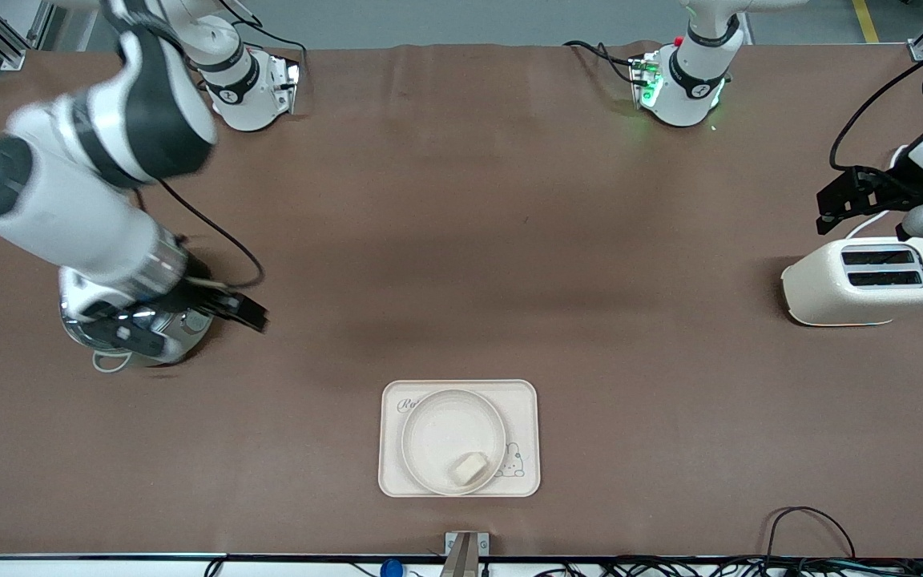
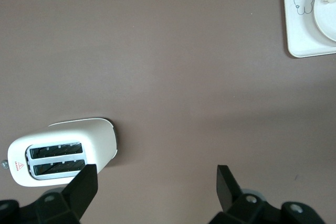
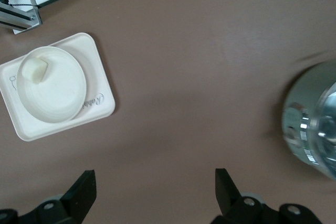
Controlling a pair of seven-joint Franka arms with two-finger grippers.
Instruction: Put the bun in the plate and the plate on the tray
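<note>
Inspection of the work: the bun point(image 1: 469, 467) lies inside the plate point(image 1: 439, 423), against the part of its rim nearest the front camera. The plate sits on the tray point(image 1: 395, 474), which rests on the brown surface point(image 1: 461, 240) close to the front camera's edge. I judge both placements complete; bun, plate and tray are nested as the task requires.

My right gripper point(image 3: 155, 187) hangs over a metal pot point(image 1: 135, 332) at the right arm's end of the surface, fingers point(image 3: 84, 188) spread wide and holding nothing, well apart from the tray.

My left gripper point(image 2: 156, 184) hangs above a cream two-slot toaster point(image 1: 867, 280) at the left arm's end, fingers point(image 2: 224, 184) likewise wide and empty.

With both grippers clear of the tray, nothing can disturb the stack.
</note>
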